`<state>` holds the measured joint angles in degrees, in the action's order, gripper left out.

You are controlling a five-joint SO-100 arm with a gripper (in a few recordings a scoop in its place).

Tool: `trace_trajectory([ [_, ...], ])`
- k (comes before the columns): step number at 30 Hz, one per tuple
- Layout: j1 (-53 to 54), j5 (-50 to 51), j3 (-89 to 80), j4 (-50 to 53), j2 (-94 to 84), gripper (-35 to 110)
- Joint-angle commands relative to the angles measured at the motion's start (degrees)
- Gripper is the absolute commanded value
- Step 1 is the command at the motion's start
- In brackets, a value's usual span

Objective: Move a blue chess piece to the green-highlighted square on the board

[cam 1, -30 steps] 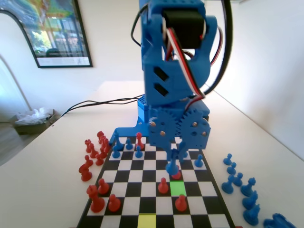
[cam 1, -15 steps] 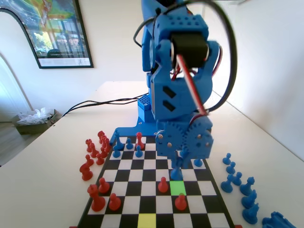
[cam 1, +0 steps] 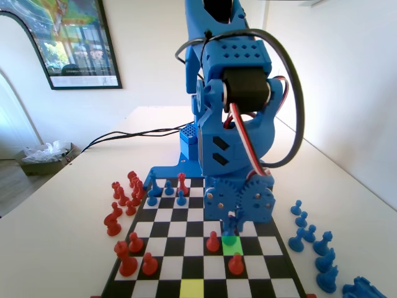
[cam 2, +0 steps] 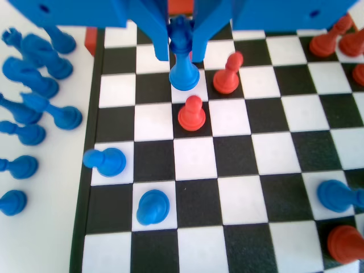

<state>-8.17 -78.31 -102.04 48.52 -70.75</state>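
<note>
In the fixed view, I am seeing the claw [cam 1: 234, 223] hanging low over the green-highlighted square [cam 1: 233, 245] on the board [cam 1: 160, 231]. In the wrist view, the claw [cam 2: 181, 46] is pinching the blue chess piece [cam 2: 183, 62], its base resting beside two red pawns [cam 2: 192, 114].

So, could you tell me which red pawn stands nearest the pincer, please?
The red pawn right of the held blue chess piece in the wrist view; the other stands a row lower.
</note>
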Motion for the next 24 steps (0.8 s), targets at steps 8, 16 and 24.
trace_trajectory([
  [8,-0.6,-0.3,1.5,-1.2,-2.1,2],
  [16,0.7,-1.5,0.4,-2.9,-2.1,3],
  [24,1.0,-2.1,-0.8,-3.8,-2.1,2],
])
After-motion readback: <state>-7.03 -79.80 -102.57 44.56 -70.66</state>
